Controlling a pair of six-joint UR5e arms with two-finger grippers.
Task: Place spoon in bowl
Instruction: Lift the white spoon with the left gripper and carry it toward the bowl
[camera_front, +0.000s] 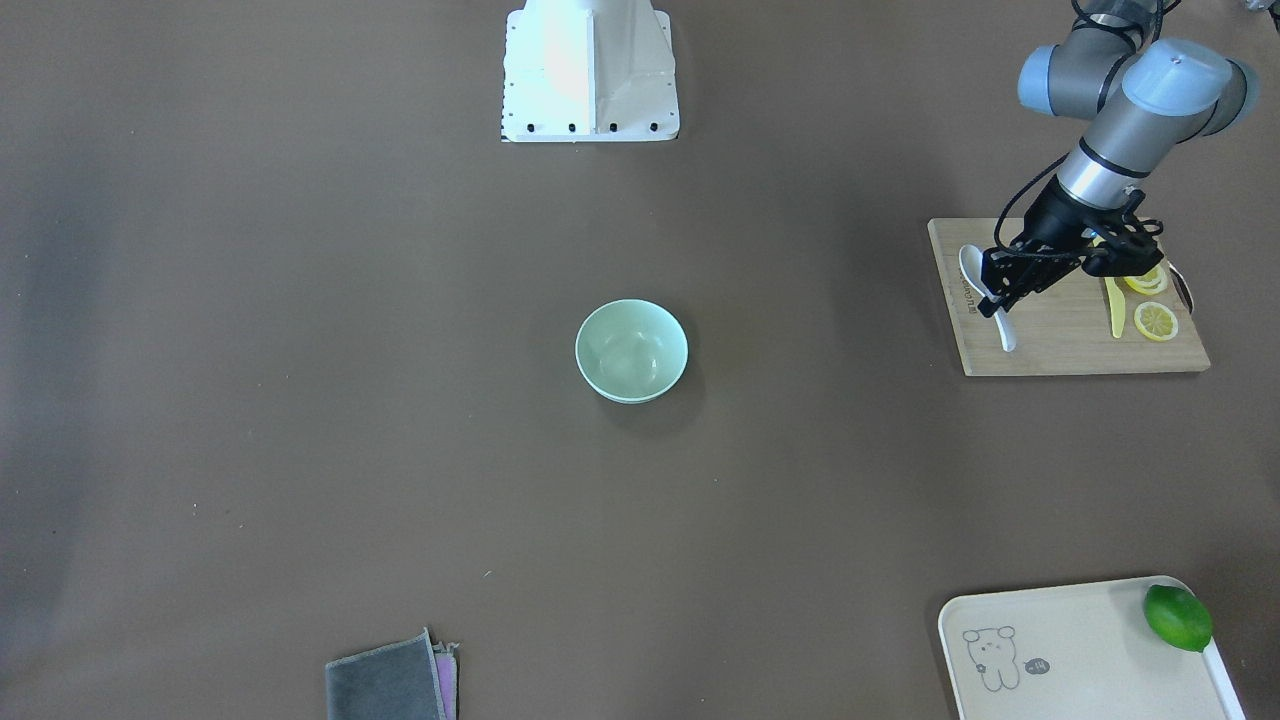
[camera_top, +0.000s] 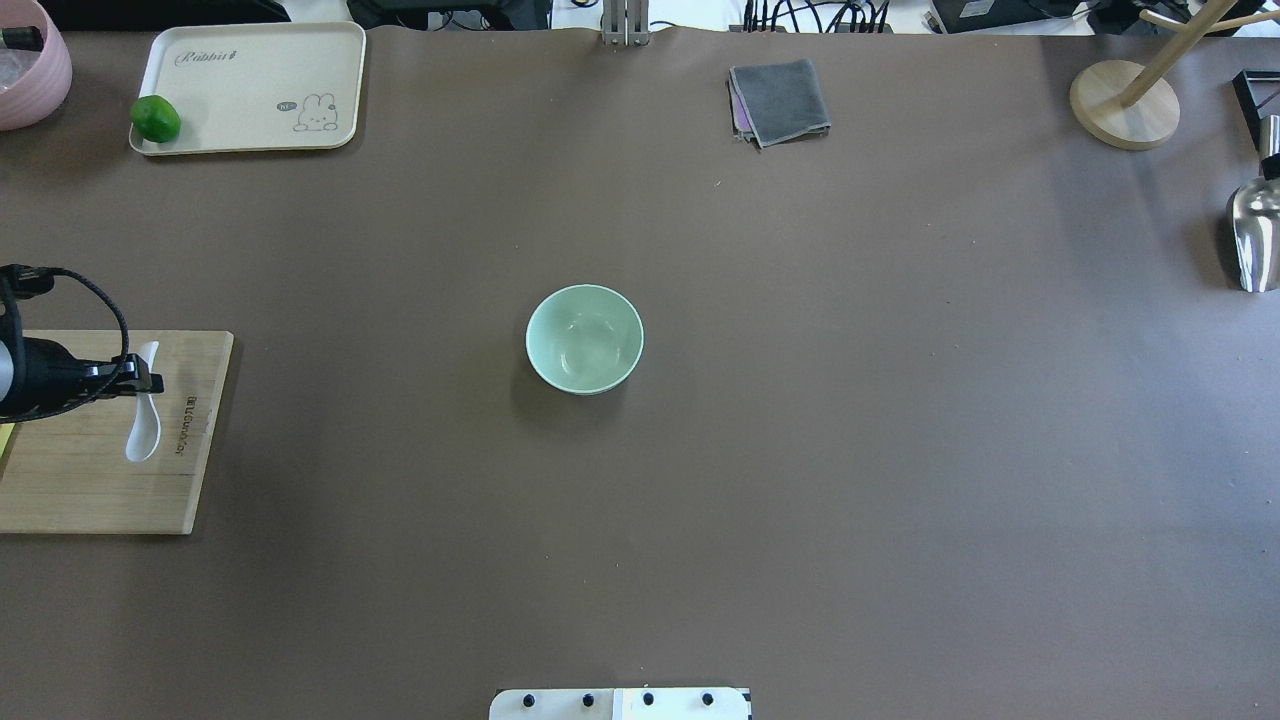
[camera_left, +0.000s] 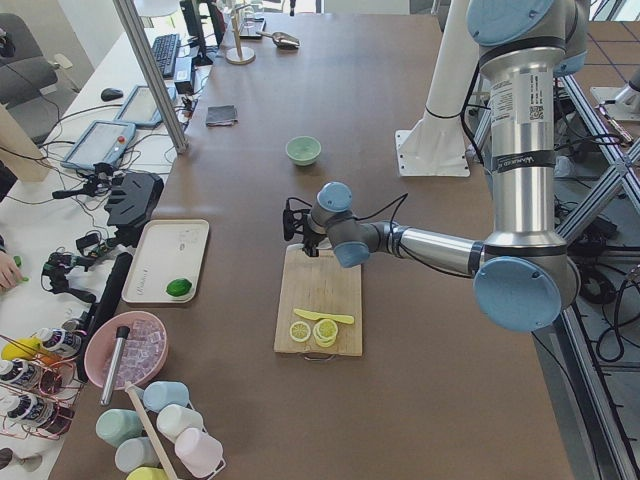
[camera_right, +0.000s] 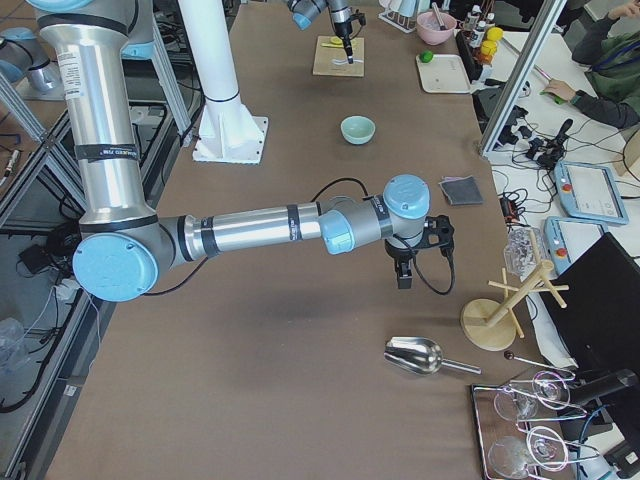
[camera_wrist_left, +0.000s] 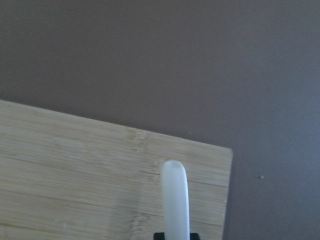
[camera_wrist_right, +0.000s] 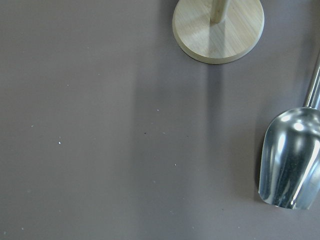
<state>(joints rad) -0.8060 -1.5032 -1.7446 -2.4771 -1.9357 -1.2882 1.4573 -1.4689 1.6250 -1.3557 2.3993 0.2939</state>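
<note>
One spoon (camera_front: 970, 266) is held above the one board (camera_front: 1060, 340), well apart from the single bowl (camera_front: 631, 351) at mid-table. The left gripper (camera_front: 993, 297) has its two fingers drawn in on the spoon's handle (the wrist view shows them hugging both sides). The right gripper (camera_right: 403, 275) hangs near one steel scoop (camera_right: 415, 355); I cannot tell how far open it is.

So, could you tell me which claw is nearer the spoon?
Left. The left claw grips the spoon above the cutting board; the right claw hangs far across the table.
</note>
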